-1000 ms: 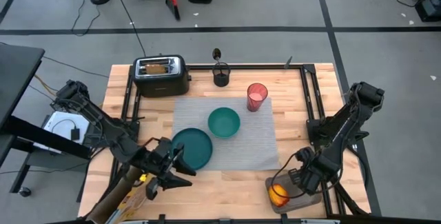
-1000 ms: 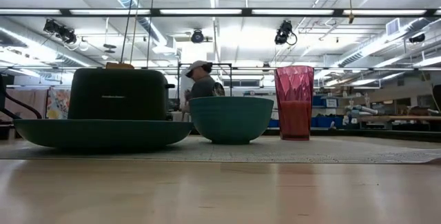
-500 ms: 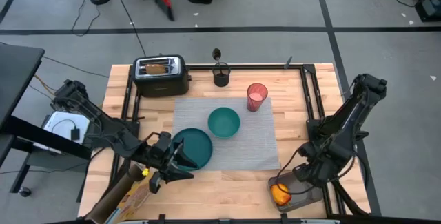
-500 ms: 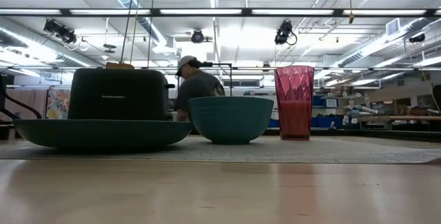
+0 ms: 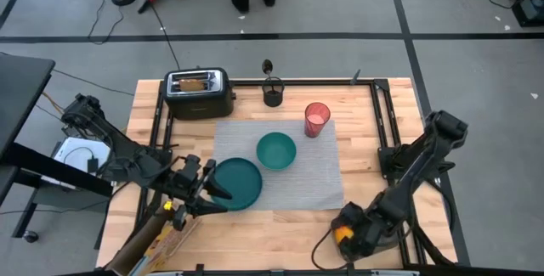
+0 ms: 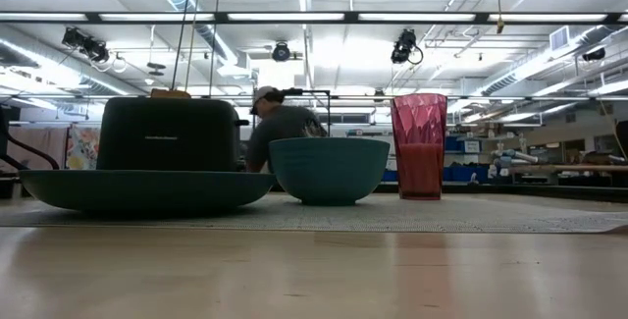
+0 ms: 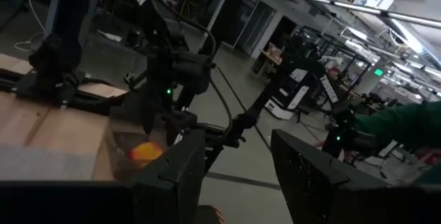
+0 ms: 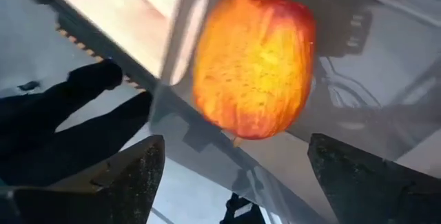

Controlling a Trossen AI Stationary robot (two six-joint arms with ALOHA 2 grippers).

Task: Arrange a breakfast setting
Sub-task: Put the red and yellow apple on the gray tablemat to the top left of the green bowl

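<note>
Apple (image 8: 253, 64) sits between my right claw's (image 8: 234, 176) wide-spread fingers, untouched, filling the wrist frame's centre. Overhead, at lower right, the arm hides most of it (image 5: 342, 235). At lower left, my left claw (image 5: 206, 193) is part-open and empty beside the plate (image 5: 240, 181).

Bright, even light from above on the table (image 5: 280, 225), shadows soft and short. Down at table height, ceiling strip lights (image 6: 304, 17) blaze white and bleach the far room, while the near wood goes soft. The left wrist view is dim and murky. Up close, the apple (image 8: 253, 62) glows, blurred, with reflections streaking the tray (image 8: 386, 52).
</note>
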